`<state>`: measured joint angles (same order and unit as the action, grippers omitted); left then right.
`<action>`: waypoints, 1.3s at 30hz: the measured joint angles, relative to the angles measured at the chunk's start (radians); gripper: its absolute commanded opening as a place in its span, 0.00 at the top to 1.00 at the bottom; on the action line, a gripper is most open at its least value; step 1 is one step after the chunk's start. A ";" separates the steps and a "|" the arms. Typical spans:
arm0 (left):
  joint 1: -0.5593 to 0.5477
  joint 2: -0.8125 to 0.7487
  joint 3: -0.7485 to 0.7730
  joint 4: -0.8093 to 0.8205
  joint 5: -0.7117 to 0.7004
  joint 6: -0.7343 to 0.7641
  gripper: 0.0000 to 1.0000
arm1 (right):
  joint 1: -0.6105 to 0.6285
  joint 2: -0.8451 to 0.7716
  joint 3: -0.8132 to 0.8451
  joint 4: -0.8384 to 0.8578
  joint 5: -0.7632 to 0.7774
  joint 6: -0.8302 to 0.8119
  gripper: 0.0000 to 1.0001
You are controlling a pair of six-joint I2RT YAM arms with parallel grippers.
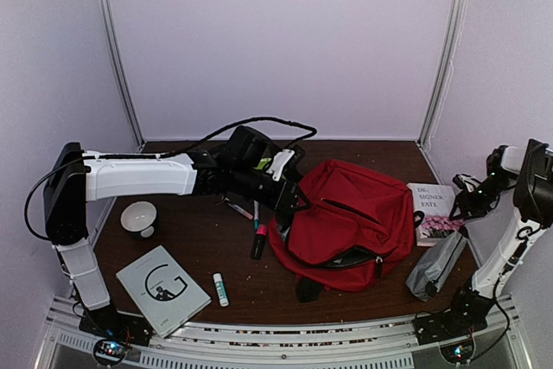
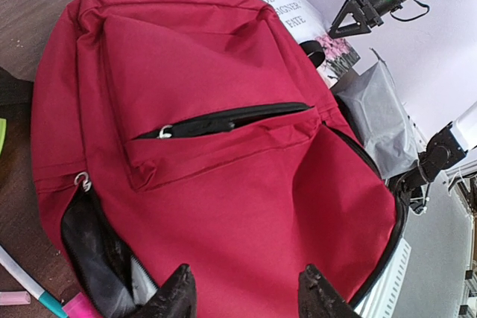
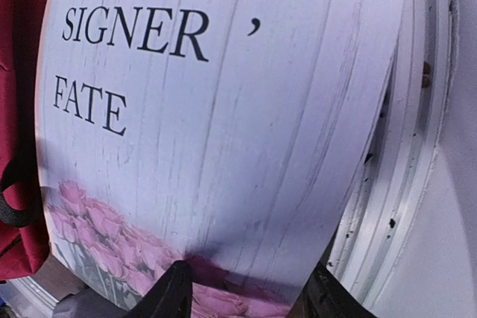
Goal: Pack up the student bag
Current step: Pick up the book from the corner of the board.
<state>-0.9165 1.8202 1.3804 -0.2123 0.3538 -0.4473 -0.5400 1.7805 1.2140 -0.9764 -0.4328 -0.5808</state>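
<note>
Right gripper (image 3: 246, 282) jaws spread, hovering over the rose end of the white paperback book (image 3: 223, 109). Left gripper (image 2: 247, 284) jaws half apart above the large red fabric backpack (image 2: 223, 199), not pinching it. Dark brown wooden table (image 1: 199, 239), plain pale-lilac walls (image 1: 285, 41); backpack lies flat mid-right, main zip gaping, black lining showing.

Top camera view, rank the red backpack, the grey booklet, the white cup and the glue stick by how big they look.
1. red backpack, by far the largest
2. grey booklet
3. white cup
4. glue stick, the smallest
The gaps are clear, so nothing ties.
</note>
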 measured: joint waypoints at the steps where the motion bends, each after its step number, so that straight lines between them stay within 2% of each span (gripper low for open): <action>1: 0.000 0.000 0.000 0.000 0.000 0.000 0.51 | 0.000 0.000 0.000 -0.006 -0.013 -0.005 0.55; 9: -0.002 0.001 0.000 0.000 -0.002 0.000 0.51 | 0.000 0.004 0.029 -0.141 -0.184 -0.069 0.72; 12: -0.002 0.003 0.000 0.001 -0.002 0.000 0.50 | 0.000 0.015 0.050 -0.182 -0.236 -0.083 0.74; 15: -0.004 0.006 -0.002 0.001 -0.002 0.000 0.51 | 0.000 0.026 0.060 -0.204 -0.271 -0.086 0.78; 21: -0.008 0.006 -0.017 0.001 -0.002 -0.001 0.51 | 0.000 0.051 0.073 -0.227 -0.317 -0.084 0.93; 25: -0.008 0.008 -0.018 0.001 -0.002 -0.001 0.51 | 0.000 0.053 0.084 -0.252 -0.356 -0.069 1.00; 29: -0.008 0.009 -0.018 0.001 -0.002 -0.001 0.50 | 0.001 0.047 0.092 -0.276 -0.389 -0.065 1.00; 33: -0.008 0.010 -0.018 0.007 0.000 -0.005 0.42 | 0.001 -0.006 0.092 -0.306 -0.414 -0.064 1.00; 39: -0.008 0.013 -0.019 0.063 0.004 -0.030 0.31 | 0.001 -0.171 0.152 -0.353 -0.462 -0.058 1.00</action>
<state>-0.9241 1.8332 1.3617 -0.1493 0.3576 -0.4774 -0.5392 1.6100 1.3659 -1.3296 -0.8944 -0.6392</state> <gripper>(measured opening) 0.632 0.013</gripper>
